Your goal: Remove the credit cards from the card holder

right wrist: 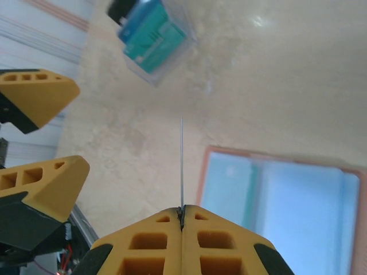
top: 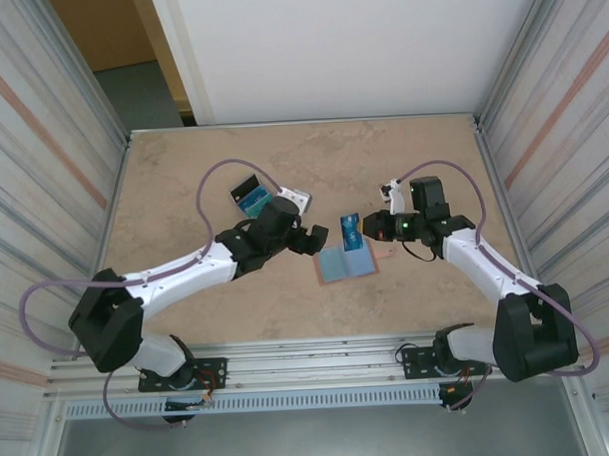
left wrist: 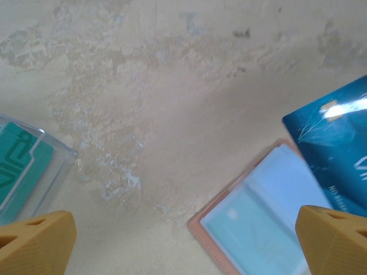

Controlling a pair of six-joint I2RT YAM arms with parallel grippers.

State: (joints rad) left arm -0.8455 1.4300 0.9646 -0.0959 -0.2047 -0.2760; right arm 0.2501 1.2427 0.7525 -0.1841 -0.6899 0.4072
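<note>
Top view: the card holder (top: 344, 266) lies open on the table (top: 182, 172), with the right gripper (top: 363, 229) clamped on an upright blue card (top: 351, 231) and the left gripper (top: 318, 238) spread wide nearby. Left wrist: a teal card (left wrist: 241, 226) seems to be left in a pocket. Right wrist: the loose cards (right wrist: 150, 39) lie well apart, so the task looks partly done.

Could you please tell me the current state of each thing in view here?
card holder: open, lying flat.
blue credit card: out of the holder, gripped at its edge.
right pincer: shut on the blue credit card.
left pincer: open, empty.
card pile: lying apart from both pincers.
</note>
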